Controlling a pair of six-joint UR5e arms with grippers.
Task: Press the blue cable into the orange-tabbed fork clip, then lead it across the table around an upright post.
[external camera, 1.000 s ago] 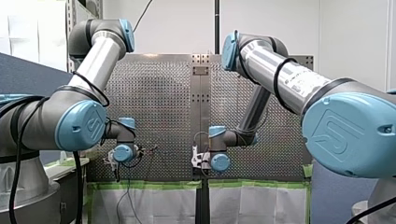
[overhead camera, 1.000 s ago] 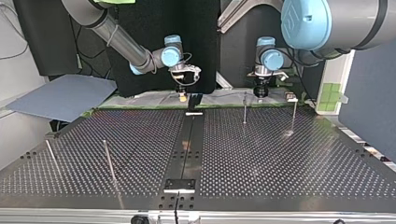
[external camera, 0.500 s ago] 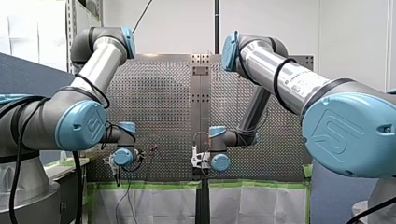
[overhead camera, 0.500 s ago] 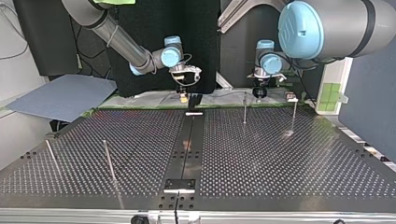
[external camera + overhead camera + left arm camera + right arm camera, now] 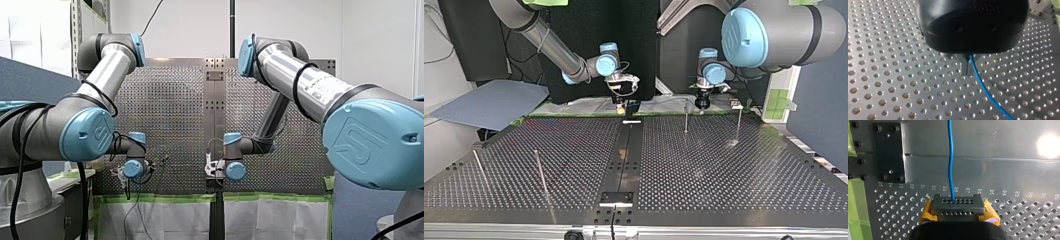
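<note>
In the left wrist view my left gripper (image 5: 967, 68) has its metal fingers pinched on the thin blue cable (image 5: 988, 96), which trails away over the perforated table. Seen from the right wrist, my right gripper (image 5: 958, 207), with yellow-orange pads and dark holed fingertips pressed together, has the blue cable (image 5: 950, 157) running straight out ahead of it across the smooth centre rail. From the top view, my right gripper (image 5: 623, 102) hangs at the table's far edge beside a small black clip-like piece (image 5: 632, 107). My left gripper (image 5: 700, 103) hangs close to an upright post (image 5: 685, 117).
Another post (image 5: 739, 122) stands at the top view's right, and two leaning posts (image 5: 540, 172) (image 5: 479, 167) stand at its left. A black screwed plate (image 5: 889, 152) sits on the rail. A grey board (image 5: 489, 102) lies off the table's left.
My left gripper has come down a little toward the table, still on the cable. My right gripper has moved slightly in over the table's edge beside the black piece.
</note>
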